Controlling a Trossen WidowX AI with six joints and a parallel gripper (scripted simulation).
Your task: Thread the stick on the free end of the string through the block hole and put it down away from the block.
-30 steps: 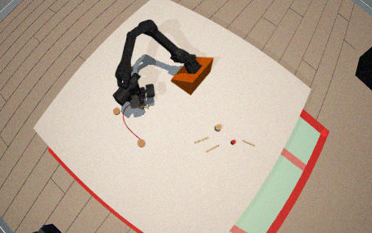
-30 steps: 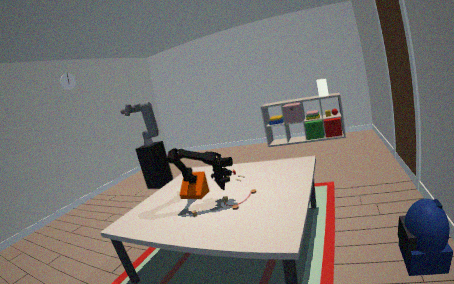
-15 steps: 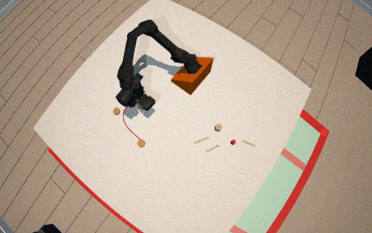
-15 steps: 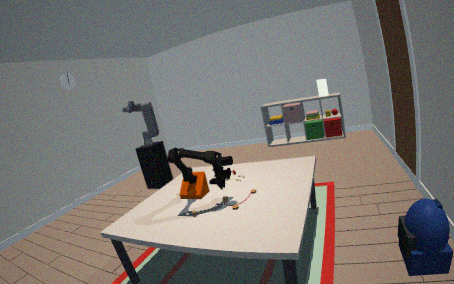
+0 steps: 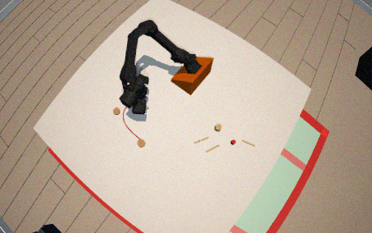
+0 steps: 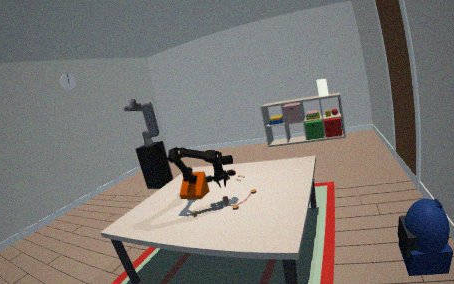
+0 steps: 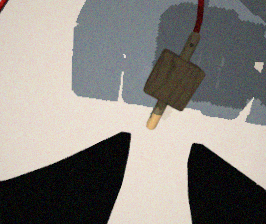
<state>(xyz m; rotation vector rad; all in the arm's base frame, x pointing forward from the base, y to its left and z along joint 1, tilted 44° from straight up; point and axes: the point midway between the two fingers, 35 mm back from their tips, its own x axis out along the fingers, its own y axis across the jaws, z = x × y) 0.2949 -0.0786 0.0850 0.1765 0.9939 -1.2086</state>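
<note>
On the pale table (image 5: 176,176) (image 6: 210,235), the wooden block (image 7: 174,80) is pierced by the strung stick (image 7: 153,121); the fingers are held apart, empty.

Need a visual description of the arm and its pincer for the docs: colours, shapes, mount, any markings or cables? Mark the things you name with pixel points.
Matte black arm (image 5: 131,51) (image 6: 202,153) of slim links with chunkier joints, on a wedge-shaped orange base (image 5: 191,93) (image 6: 193,191). Black two-fingered pincer (image 6: 221,184) (image 7: 160,148); in the wrist view the fingers taper to narrow, blunt tips. No markings or cables discernible at this resolution.
</note>
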